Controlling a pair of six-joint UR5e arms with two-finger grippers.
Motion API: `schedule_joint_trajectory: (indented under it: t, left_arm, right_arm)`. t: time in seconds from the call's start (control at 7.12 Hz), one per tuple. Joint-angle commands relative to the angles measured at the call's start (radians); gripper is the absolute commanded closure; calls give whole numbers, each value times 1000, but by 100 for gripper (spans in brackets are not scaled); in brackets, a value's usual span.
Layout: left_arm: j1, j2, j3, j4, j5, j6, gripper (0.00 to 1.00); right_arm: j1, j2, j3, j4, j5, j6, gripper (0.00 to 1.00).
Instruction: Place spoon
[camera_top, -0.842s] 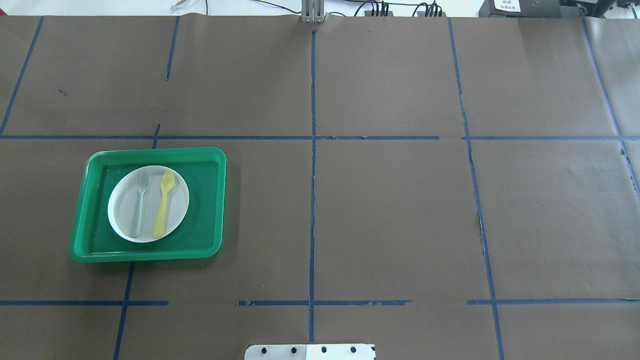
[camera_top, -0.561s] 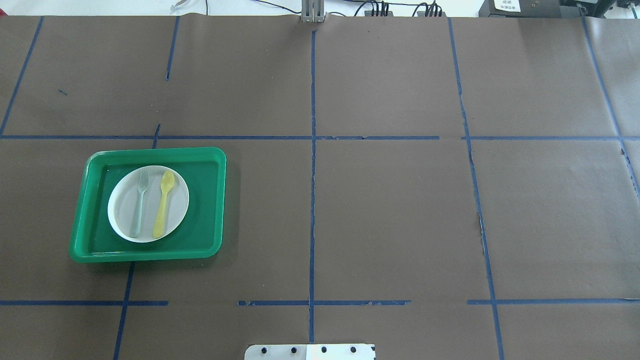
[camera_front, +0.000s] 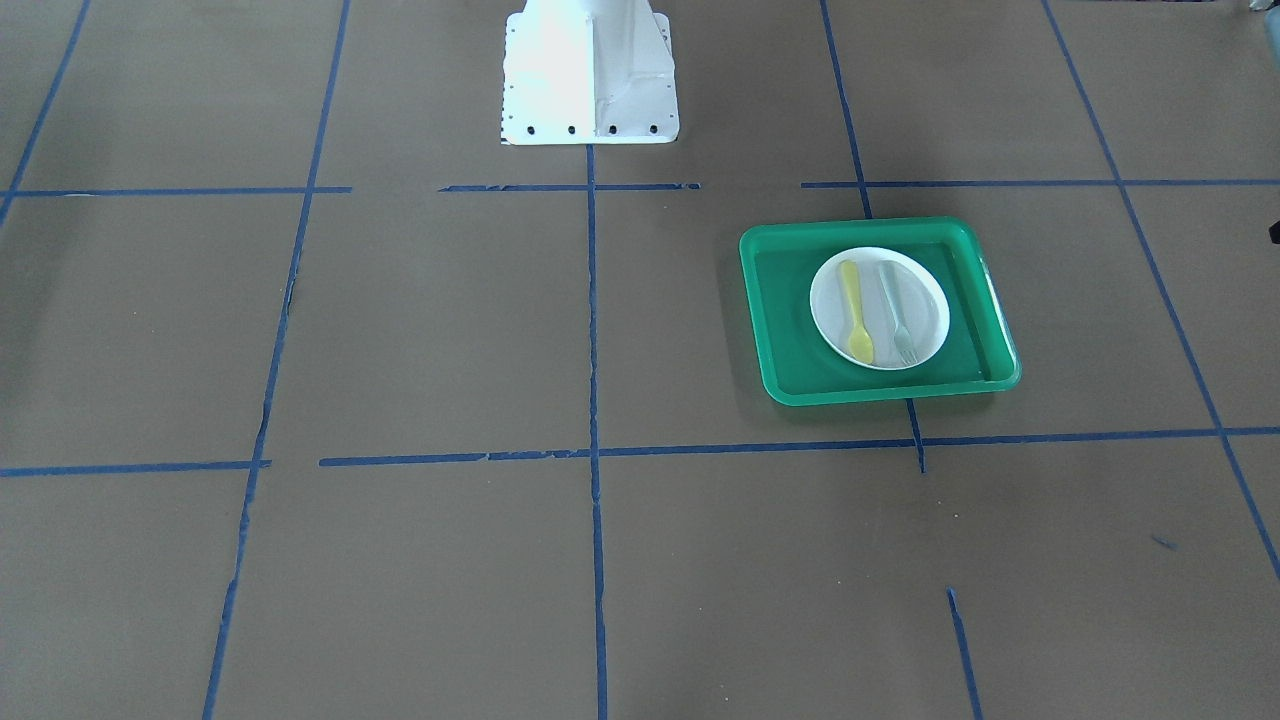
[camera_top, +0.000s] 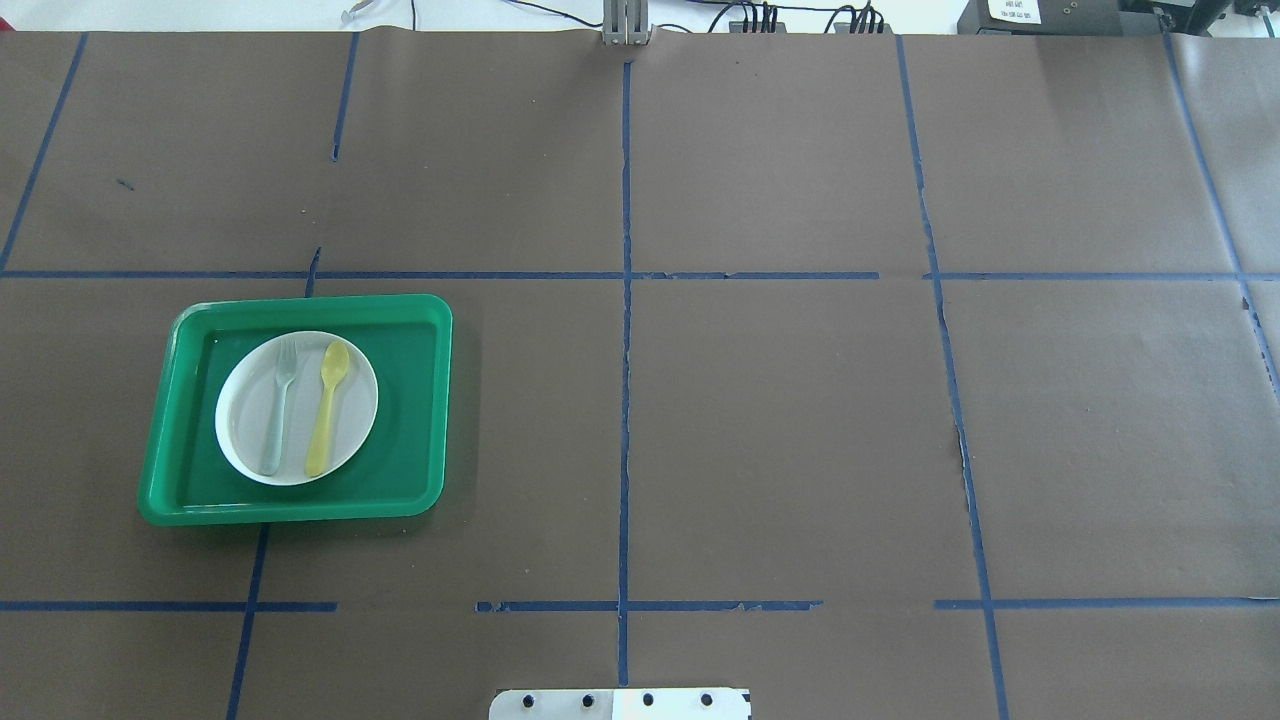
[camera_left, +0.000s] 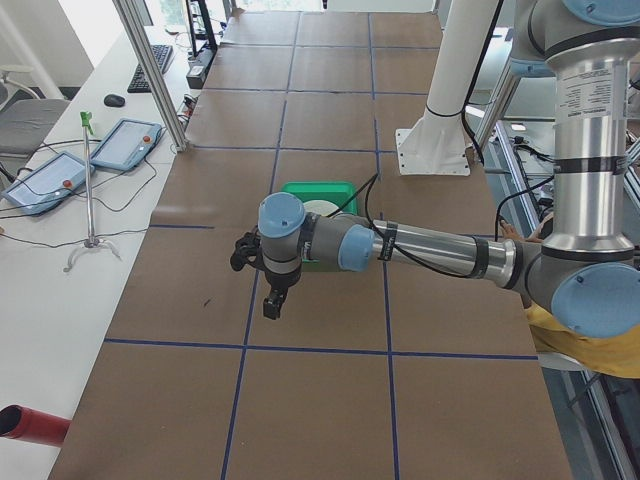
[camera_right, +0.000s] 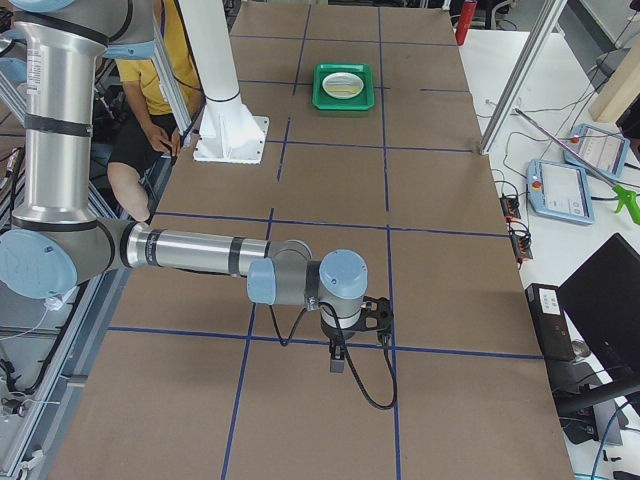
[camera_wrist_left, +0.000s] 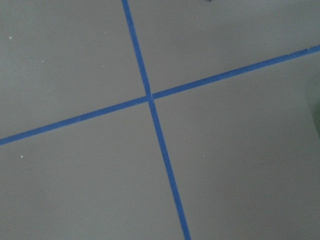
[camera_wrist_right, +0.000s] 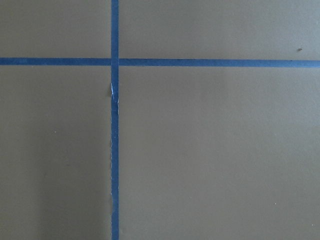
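Below the left claw (camera_left: 273, 308), two strips of blue tape (camera_wrist_left: 150, 97) are crossing on the brown paper (camera_wrist_left: 240, 170), one running steeply and the other slanting across it, while a few tiny pale specks (camera_wrist_left: 22, 157) are lying scattered around them.

Six cams: two above my table (camera_top: 800, 450), two at its ends, two wrist-mounted.
Overhead looks forward and down from behind me; front one faces me, steep; both share the green tray (camera_top: 410, 420) and my base plate (camera_top: 620, 703). End cams look along the table: my left arm (camera_left: 430, 248) large in one, my right arm (camera_right: 190, 250) in the other. Wrist cams sit close over blue tape crosses (camera_wrist_left: 150, 97).
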Motion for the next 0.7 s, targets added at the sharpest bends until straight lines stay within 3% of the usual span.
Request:
schedule_joint_trajectory:
  t: [0.0,0.28,0.56]
  left_arm:
    - [253,-105,-21,-128,25,-451,0]
    - [442,-185,-22,-173,206,-749,0]
    - [588,-192,-15,-251,322,-915,0]
  right_arm:
    - [0,0,0,-1,0,0,0]
    - [0,0,0,-1,0,0,0]
    - [0,0,0,-1,0,0,0]
